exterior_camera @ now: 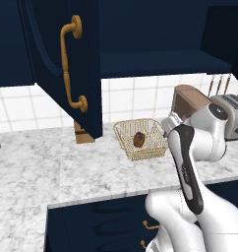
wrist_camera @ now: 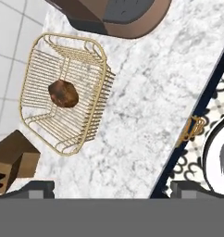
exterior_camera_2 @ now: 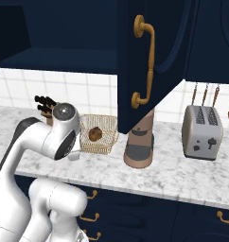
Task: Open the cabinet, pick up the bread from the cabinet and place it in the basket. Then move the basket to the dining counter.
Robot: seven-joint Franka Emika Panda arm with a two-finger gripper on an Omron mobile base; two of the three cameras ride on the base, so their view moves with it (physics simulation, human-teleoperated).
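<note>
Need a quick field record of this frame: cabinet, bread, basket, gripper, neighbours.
cabinet: door swung open, brass handle facing out
bread: lying inside the basket, near its middle
basket: on the marble counter below the cabinet, against the tiled wall
gripper: open, holding nothing, above the counter beside the basket
neighbours: knife block on one side of the basket, brown coffee machine on the other, toaster further along
task stage: bread in, basket not yet moved
</note>
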